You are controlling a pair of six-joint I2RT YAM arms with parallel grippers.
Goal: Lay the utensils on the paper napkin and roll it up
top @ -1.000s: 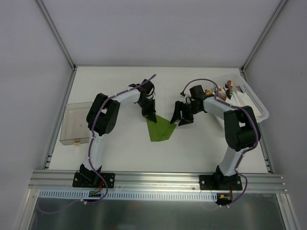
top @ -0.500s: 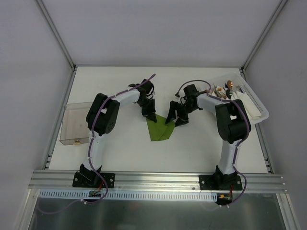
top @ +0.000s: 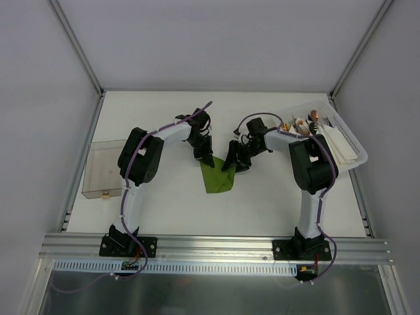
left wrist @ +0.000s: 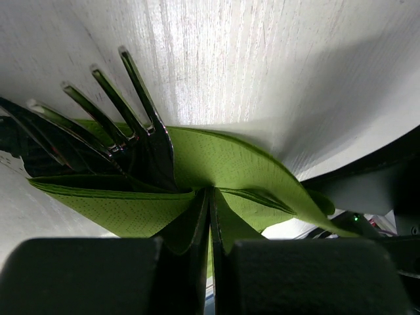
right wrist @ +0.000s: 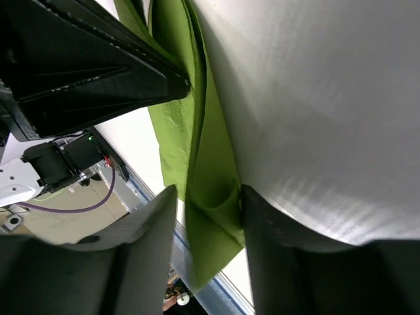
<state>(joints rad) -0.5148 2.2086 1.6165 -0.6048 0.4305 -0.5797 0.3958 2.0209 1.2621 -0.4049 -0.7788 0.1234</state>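
right gripper (top: 231, 162) has slid left toward frame centre, now at the paper napkin (top: 218, 178) right edge. that corner has folded inward, so the green shape is narrower. right arm (top: 308, 164) swung left with it.

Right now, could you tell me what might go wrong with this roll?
The fork has tines sticking out past the edge of the napkin, so it may slide free during rolling. The left tool is shut on thin paper while the right tool straddles another fold; pulling against each other could tear it. Both tools sit close together over the napkin and might collide.
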